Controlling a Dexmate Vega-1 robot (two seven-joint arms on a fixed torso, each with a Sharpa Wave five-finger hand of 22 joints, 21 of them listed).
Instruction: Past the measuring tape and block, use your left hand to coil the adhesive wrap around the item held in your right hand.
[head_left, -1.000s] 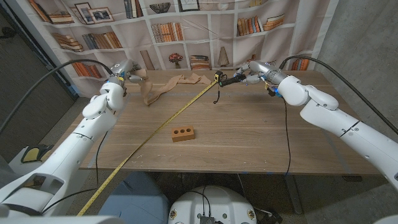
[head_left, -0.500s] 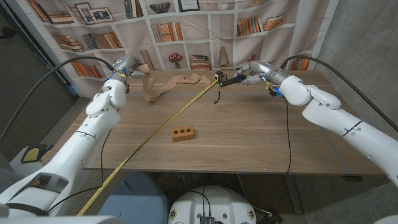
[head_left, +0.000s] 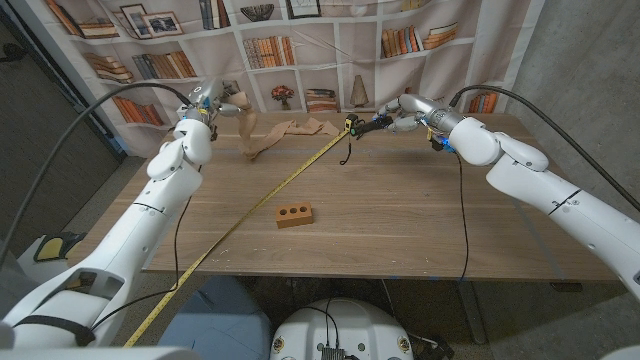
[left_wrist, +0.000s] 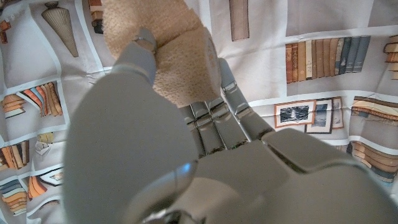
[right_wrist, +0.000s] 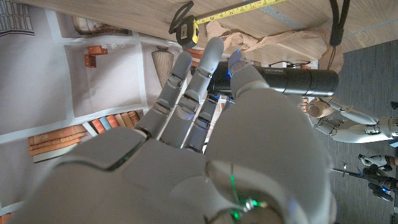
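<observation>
Both hands raised at the far edge of the desk, each gripping its item.

A bookshelf-print backdrop hangs behind the wooden desk, where a yellow measuring tape runs diagonally past a holed block. The left hand clutches the tan adhesive wrap, its bunched end seen close in the left wrist view. The right hand clasps a black cylinder, plainest from the right wrist.
</observation>
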